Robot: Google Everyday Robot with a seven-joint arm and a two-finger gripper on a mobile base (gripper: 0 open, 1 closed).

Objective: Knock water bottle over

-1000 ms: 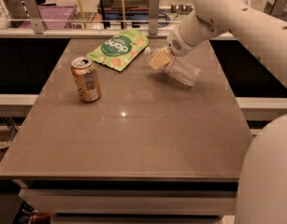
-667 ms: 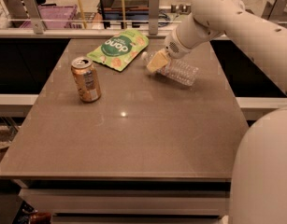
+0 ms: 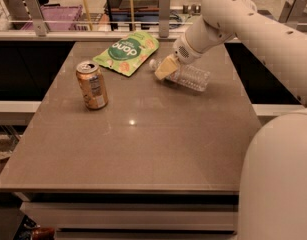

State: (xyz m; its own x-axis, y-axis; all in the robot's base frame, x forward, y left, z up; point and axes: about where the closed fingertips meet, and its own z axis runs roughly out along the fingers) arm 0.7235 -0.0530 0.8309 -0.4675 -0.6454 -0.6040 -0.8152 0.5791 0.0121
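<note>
The water bottle [image 3: 192, 77] is clear ribbed plastic and lies on its side on the far right part of the brown table [image 3: 143, 149]. Its capped end points left toward the green pouch. My gripper [image 3: 165, 68] hangs from the white arm, which comes in from the upper right. It sits at the bottle's neck end, touching or just above it, and hides part of the neck. The orange-gold drink can [image 3: 92, 84] stands upright on the left, well apart from the gripper.
A green snack pouch [image 3: 126, 52] lies flat at the table's far edge, left of the bottle. A rail with posts [image 3: 164, 6] runs behind the table. My white arm and body [image 3: 278, 179] fill the right side of the view.
The gripper has shifted slightly left and down along the bottle's neck end. The bottle lies on its side in all the frames. The can and pouch have not moved.
</note>
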